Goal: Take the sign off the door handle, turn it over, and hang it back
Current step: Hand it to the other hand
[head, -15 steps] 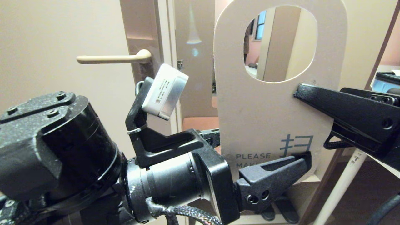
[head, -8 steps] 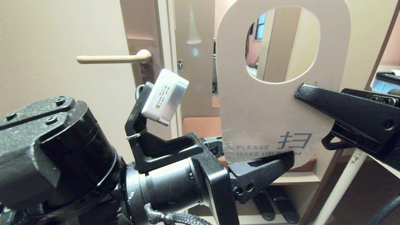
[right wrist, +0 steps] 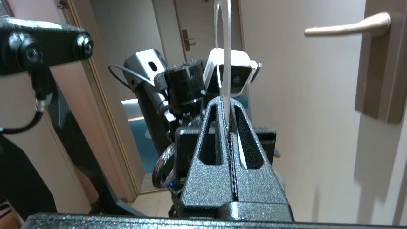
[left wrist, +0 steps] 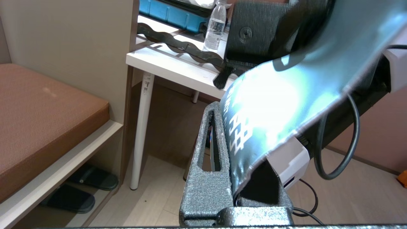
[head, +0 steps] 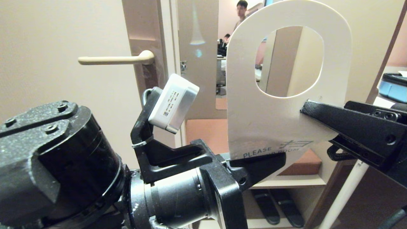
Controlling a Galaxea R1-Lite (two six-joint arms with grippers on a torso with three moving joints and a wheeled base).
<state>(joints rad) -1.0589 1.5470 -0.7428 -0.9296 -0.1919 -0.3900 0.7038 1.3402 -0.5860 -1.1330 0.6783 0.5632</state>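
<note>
sign (head: 273,105) pinched by both grippers: left (head: 259,163) clamps its bottom edge, right (head: 306,106) its side; door handle (head: 116,59) bare; bench (head: 254,143) behind.

The left end effector (head: 254,165), gaping around the bottom of the sign (head: 283,105) a second ago, now clamps its lower edge. The sign leans back, its white face foreshortened and the lettering squeezed against that edge.
</note>
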